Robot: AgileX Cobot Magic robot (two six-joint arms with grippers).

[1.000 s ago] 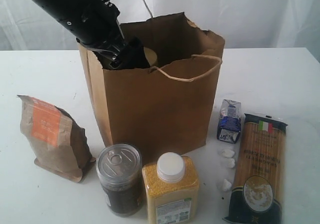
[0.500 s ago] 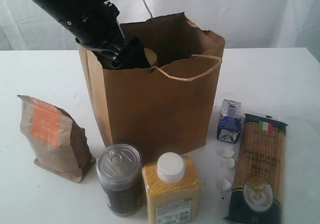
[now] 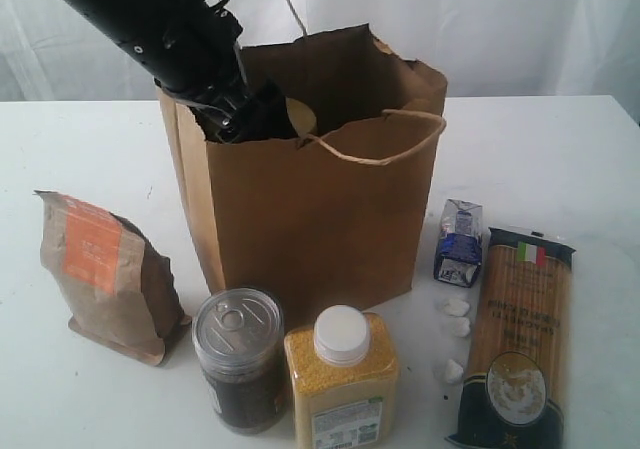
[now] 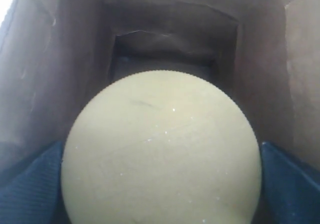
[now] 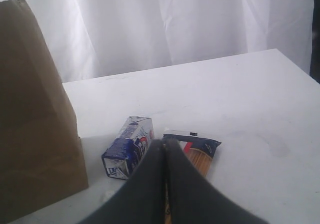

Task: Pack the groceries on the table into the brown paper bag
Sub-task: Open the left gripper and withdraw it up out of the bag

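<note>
table [image 3: 560,149]: white, flat, lightly scuffed; carries everything listed below.
paper bag [image 3: 310,219]: brown, upright at centre, mouth open, top edge ragged, cord handle drooping over the near wall.
left arm [image 3: 150,19]: black, slanting down from upper left into the mouth of the paper bag.
pasta pack [image 3: 515,339]: lying flat, right of the paper bag.
pouch [image 3: 105,274]: brown with orange label, upright, left of the paper bag and apart from it.
grain jar [image 3: 340,384]: white cap, yellow grains, upright in front of the paper bag, just beside the can.
can [image 3: 238,359]: dark, pull-tab top, upright.
gold-lidded jar [image 4: 160,134]: inside the paper bag near its mouth, lid up.
carton [image 3: 458,241]: blue and white, between the paper bag and the pasta pack.
left gripper [image 4: 161,194]: open around the gold-lidded jar, blue pads [image 4: 30,184] on either side of the lid.
right gripper [image 5: 164,146]: jaws clenched together, empty, off the table near the carton.
white lumps [image 3: 456,307]: three, small, beside the pasta pack.
</note>
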